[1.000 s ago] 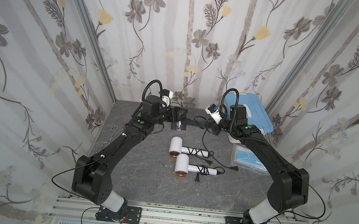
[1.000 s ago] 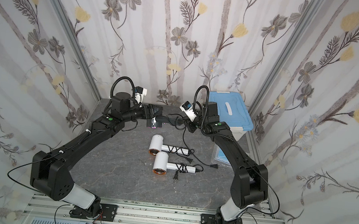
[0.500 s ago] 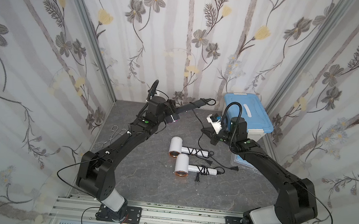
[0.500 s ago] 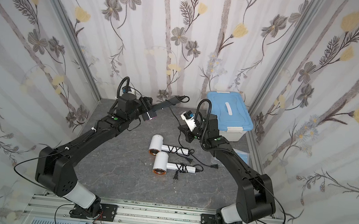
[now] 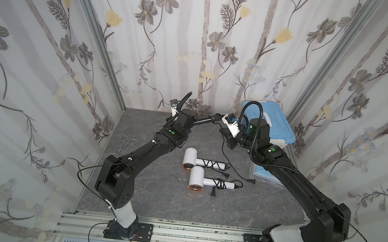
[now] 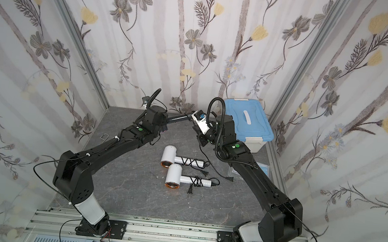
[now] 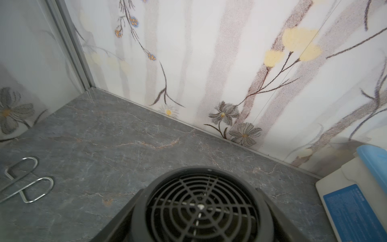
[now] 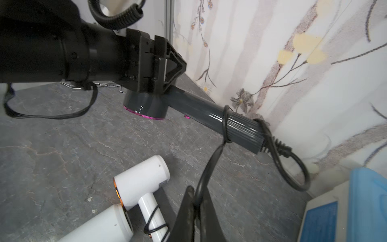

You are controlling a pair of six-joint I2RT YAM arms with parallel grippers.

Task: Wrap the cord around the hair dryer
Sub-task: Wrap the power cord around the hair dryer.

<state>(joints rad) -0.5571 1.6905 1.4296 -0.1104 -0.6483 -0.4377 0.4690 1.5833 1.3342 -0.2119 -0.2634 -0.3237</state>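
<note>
My left gripper (image 8: 162, 70) is shut on the round head of a dark grey hair dryer (image 8: 146, 104) with a magenta rim, holding it above the table near the back wall. Its rear grille (image 7: 201, 209) fills the left wrist view between the fingers. The handle (image 5: 206, 120) points toward my right gripper (image 8: 196, 201), which is shut on the black cord (image 8: 211, 165). One loop of cord circles the ribbed handle end (image 8: 226, 123). The loose cord trails down to a plug (image 5: 251, 181) on the table.
Two white hair dryers (image 5: 190, 158) (image 5: 196, 179) with wrapped cords lie mid-table. A blue-lidded bin (image 5: 268, 124) stands at the back right with a flat blue packet (image 5: 263, 178) in front of it. Metal tongs (image 5: 125, 144) lie at the left.
The left gripper swung the dryer's handle up toward the wall, then lowered it. The right gripper dropped away with the cord, then rose back close under the handle's end.
</note>
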